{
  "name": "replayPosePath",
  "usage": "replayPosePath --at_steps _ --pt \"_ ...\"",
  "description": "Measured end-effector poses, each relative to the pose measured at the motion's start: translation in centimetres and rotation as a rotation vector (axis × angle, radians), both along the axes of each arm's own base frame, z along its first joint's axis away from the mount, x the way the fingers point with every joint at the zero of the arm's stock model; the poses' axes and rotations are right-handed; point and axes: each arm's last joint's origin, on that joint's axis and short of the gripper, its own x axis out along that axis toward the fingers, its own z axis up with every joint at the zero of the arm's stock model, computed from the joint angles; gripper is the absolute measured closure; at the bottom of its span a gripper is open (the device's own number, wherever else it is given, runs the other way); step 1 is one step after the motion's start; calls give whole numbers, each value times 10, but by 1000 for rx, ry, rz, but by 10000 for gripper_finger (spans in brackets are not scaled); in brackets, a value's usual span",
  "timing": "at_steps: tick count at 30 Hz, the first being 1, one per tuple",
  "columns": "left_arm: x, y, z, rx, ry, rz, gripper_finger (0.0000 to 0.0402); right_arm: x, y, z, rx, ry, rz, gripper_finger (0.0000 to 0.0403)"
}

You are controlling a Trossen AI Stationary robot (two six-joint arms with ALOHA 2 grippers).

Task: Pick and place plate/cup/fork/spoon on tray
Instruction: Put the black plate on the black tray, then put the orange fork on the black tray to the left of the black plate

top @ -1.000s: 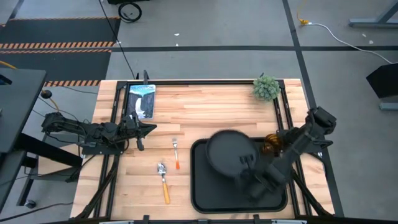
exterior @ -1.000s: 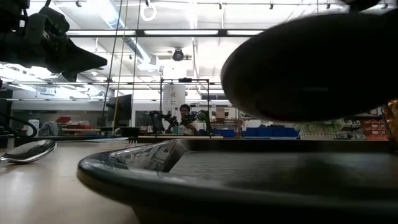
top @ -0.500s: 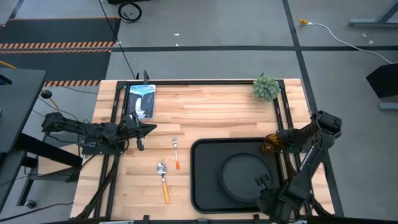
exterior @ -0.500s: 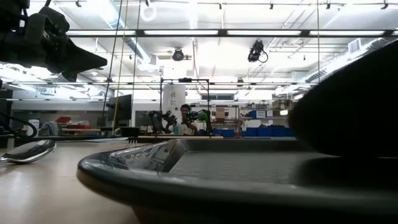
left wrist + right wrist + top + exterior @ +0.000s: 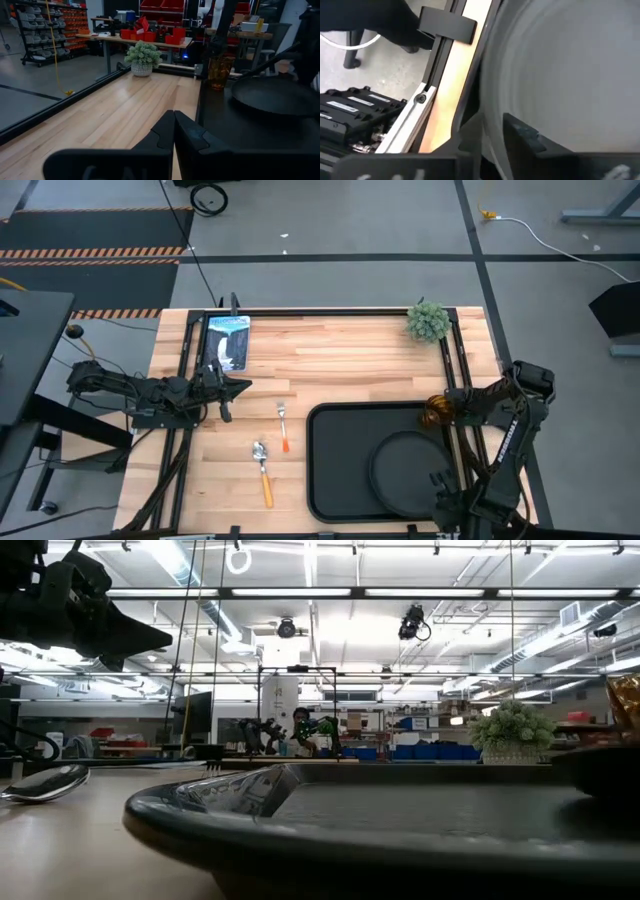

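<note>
The round black plate is low over the right near part of the black tray; I cannot tell whether it touches the tray floor. My right gripper is shut on its rim. The amber cup stands upright by the tray's far right corner. The fork and the spoon lie flat on the wood left of the tray. My left gripper is shut and empty above the table's left side. The left wrist view shows the plate and the cup. My right gripper pinches the plate's rim between its two fingers, at the plate's near right side. The fingers come from the table's near right corner. The plate sits about level, low in the tray.
A small potted plant stands at the far right corner. A flat printed packet lies at the far left. Black frame rails run along the table's left and right sides. Bare wood lies between the packet and the plant.
My right gripper has drawn back toward the table's near right corner and gone down with the plate. The plate has gone from above the tray's far middle to low over its right near part.
</note>
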Motion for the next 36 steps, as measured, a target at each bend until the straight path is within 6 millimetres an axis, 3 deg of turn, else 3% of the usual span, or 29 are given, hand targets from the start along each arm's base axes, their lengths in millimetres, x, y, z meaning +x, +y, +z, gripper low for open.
replayPosePath --at_steps 8,16,27,31,36 --pt "0 0 0 0 0 0 390 0 -2 2 42 112 -18 274" --pt "0 0 0 0 0 0 390 23 -9 11 -73 -288 -19 275" --pt "0 0 0 -1 0 0 390 104 -46 16 -156 -461 -16 280" --pt "0 0 0 -1 -1 0 390 151 -74 23 -144 -554 40 280" --pt "0 0 0 0 0 0 390 202 -125 37 -136 -709 46 281"
